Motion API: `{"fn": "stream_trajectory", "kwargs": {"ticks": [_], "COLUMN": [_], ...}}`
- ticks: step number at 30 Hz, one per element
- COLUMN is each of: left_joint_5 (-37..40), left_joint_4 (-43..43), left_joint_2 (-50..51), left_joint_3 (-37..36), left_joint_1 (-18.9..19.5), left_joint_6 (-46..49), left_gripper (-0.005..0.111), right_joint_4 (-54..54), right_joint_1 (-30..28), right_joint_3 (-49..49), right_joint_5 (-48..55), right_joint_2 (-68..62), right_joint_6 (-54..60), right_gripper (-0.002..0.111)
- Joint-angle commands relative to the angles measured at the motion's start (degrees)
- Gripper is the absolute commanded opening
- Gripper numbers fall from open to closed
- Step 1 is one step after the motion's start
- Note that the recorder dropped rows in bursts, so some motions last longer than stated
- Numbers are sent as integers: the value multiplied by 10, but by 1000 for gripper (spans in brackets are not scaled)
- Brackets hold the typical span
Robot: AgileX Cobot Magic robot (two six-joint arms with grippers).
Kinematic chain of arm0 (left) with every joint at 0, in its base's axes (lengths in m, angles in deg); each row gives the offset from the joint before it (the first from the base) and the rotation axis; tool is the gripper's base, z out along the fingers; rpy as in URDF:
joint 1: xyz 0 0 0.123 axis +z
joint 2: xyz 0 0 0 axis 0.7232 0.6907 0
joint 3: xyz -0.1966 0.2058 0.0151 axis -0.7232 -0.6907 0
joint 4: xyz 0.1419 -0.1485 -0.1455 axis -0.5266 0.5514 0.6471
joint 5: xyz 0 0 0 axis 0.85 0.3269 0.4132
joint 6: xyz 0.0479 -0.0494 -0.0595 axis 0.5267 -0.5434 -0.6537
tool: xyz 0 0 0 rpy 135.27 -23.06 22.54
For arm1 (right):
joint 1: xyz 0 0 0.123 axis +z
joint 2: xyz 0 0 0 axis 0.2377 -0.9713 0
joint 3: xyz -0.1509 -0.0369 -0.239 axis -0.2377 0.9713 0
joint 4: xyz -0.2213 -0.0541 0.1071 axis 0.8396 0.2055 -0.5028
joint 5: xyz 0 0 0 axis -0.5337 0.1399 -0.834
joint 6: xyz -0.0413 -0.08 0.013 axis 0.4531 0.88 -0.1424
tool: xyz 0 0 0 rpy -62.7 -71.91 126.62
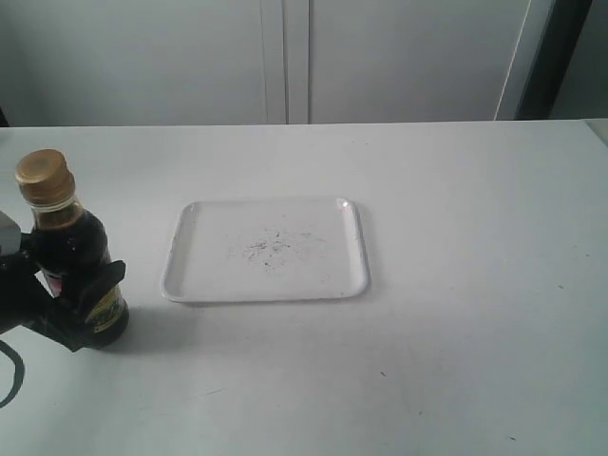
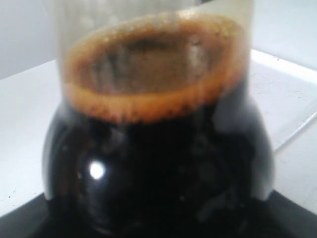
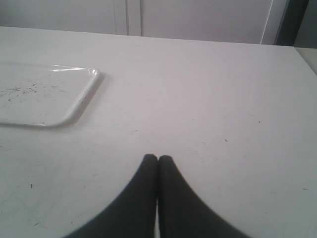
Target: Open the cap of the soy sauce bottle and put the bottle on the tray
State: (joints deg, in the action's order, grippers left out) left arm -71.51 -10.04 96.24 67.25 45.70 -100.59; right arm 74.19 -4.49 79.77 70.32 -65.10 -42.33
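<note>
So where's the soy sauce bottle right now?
In the exterior view, the soy sauce bottle stands upright on the table's far left, gripped by the left gripper, left of the tray.

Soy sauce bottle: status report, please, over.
Left pincer shut on soy sauce bottle, upright beside the tray. Cap closed. Right pincer shut, empty. Nothing in the way.

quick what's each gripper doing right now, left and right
Left gripper: closed on the soy sauce bottle, cap still shut.
Right gripper: closed, holding nothing.

The left hand (image 1: 81,304) clamps a small dark glass soy sauce bottle (image 1: 76,266), gold-brown cap (image 1: 44,177) on, standing left of the flat white plastic tray (image 1: 266,250).
</note>
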Motion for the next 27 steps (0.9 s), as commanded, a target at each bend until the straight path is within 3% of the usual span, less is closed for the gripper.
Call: {"fn": "stream_trajectory", "kwargs": {"ticks": [1,18,27], "left_joint_5": [10,10,10], "left_joint_4": [46,50,50], "left_joint_2": [0,0,0], "left_joint_3": [-4,-4,-4], "left_joint_1": [-1,-1,-1], "left_joint_6": [-10,-13,-18], "left_gripper": [0,0,0], "right_joint_4": [1,11,13], "right_joint_1": [-3,-3,-3], "right_joint_3": [3,3,3], "right_joint_5": [-3,-13,-168], "right_joint_2": [3,3,3], "right_joint_6": [-2,11,11], "right_gripper": [0,0,0]}}
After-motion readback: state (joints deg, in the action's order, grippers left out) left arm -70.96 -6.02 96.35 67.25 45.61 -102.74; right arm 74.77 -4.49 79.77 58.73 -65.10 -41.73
